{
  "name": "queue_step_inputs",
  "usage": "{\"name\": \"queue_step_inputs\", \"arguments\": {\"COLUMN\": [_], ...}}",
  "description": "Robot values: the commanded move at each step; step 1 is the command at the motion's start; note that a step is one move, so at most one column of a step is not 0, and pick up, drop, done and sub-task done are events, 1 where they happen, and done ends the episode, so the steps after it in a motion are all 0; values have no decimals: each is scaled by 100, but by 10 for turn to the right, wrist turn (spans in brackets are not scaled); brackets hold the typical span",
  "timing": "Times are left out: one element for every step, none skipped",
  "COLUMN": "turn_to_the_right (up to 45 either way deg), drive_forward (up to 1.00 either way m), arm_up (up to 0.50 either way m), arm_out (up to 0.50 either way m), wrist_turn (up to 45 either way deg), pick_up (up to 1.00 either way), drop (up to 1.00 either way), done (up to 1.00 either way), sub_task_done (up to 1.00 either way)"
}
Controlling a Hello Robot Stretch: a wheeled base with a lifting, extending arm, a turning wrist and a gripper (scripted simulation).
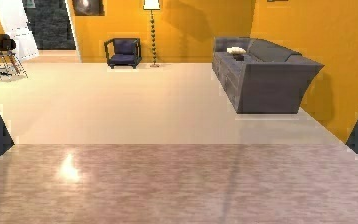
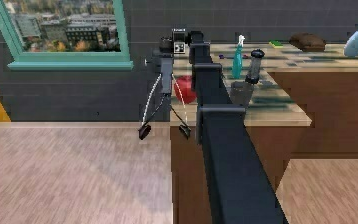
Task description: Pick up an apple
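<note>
A dark arm reaches across a wooden bench. The claw hangs at the bench's left corner. A small red blob lies on the bench, just beside the claw. The claw is open and holds nothing.

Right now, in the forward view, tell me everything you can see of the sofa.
The sofa is dark grey and boxy, seemingly cloth-covered, with a low back and thick squared arms. It stands upright on the pale floor at the forward view's right, its back toward the orange wall, one arm end facing the camera. A small pale thing lies at its far end; I cannot tell what.
</note>
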Motion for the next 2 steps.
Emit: {"name": "queue_step_inputs", "arguments": {"turn_to_the_right": [0, 0], "drive_forward": [0, 0], "arm_up": [0, 0], "arm_out": [0, 0], "wrist_turn": [450, 450], "pick_up": [0, 0], "drop": [0, 0], "done": [0, 0], "sub_task_done": [0, 0]}}
